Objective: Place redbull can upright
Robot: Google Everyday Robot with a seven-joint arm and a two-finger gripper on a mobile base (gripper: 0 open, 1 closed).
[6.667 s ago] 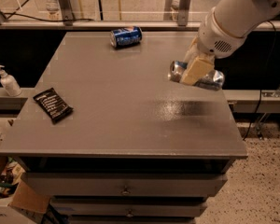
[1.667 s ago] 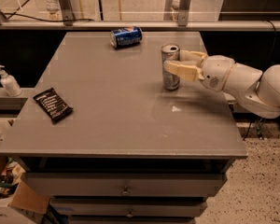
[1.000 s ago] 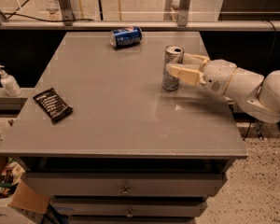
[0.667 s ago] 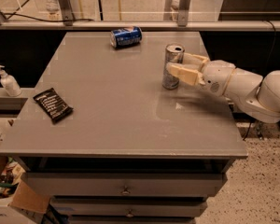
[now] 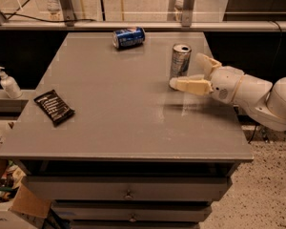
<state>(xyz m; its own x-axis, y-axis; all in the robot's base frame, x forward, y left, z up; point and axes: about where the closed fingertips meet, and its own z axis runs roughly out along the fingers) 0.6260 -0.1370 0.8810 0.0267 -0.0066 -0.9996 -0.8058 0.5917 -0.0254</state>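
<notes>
The redbull can (image 5: 180, 57), slim and silver with a silver top, stands upright on the grey table (image 5: 114, 128) at the back right. My gripper (image 5: 188, 72) reaches in from the right at table height and is open. Its near finger (image 5: 190, 84) lies in front of the can's base. Its far finger (image 5: 206, 62) is just right of the can. Neither finger presses on the can.
A shorter dark-blue soda can (image 5: 128, 36) lies on its side at the table's back edge. A black snack packet (image 5: 54, 107) lies near the left edge. A soap bottle (image 5: 8, 83) stands on a shelf to the left. Drawers are below the tabletop.
The gripper was shut on the can and set it down upright. Its fingers have now spread apart and let go, and the can stands on its own.
</notes>
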